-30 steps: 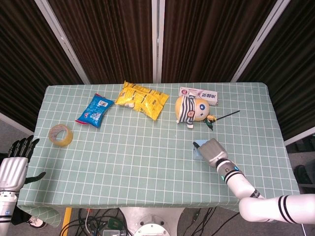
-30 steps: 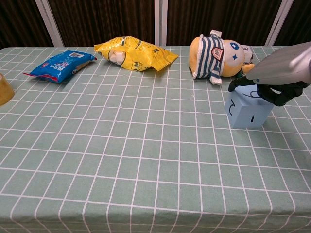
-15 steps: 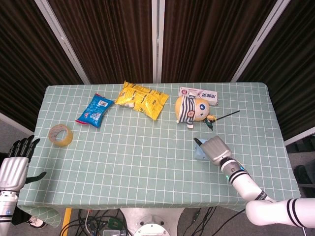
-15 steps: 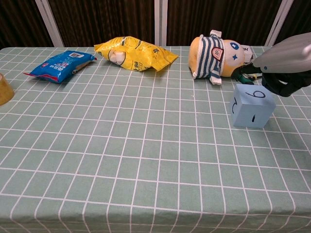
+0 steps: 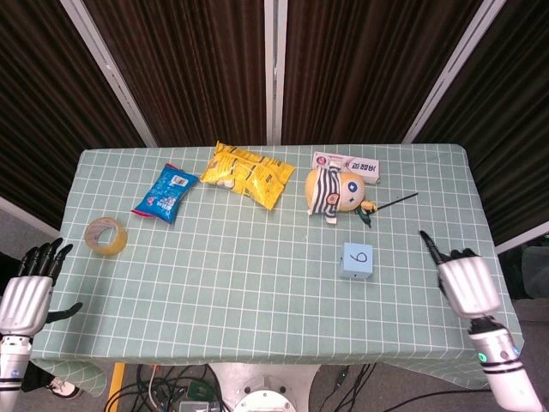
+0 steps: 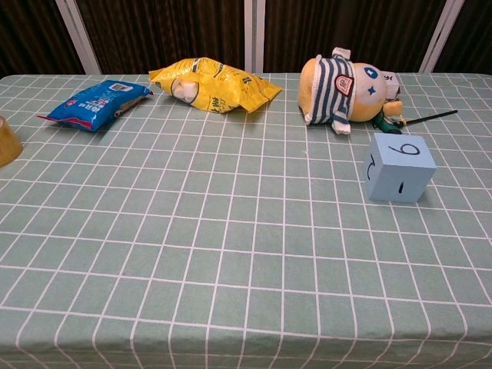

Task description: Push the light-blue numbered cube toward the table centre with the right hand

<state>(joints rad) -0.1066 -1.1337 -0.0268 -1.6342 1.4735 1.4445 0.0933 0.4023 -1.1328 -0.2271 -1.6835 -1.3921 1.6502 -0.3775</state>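
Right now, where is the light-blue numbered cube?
The light-blue numbered cube sits right of table centre, just in front of the striped plush doll, apart from the right hand.

The right hand point(image 5: 464, 281) had a silver-grey metallic back with black fingers, and a white wrist section carrying a small green-blue light and a black band. The left hand point(image 5: 26, 292) looked alike: a silver-grey back, black fingers and thumb, and a white forearm below it.

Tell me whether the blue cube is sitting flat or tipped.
Flat: the light-blue cube rests squarely on the table, the 6 face up, untouched.
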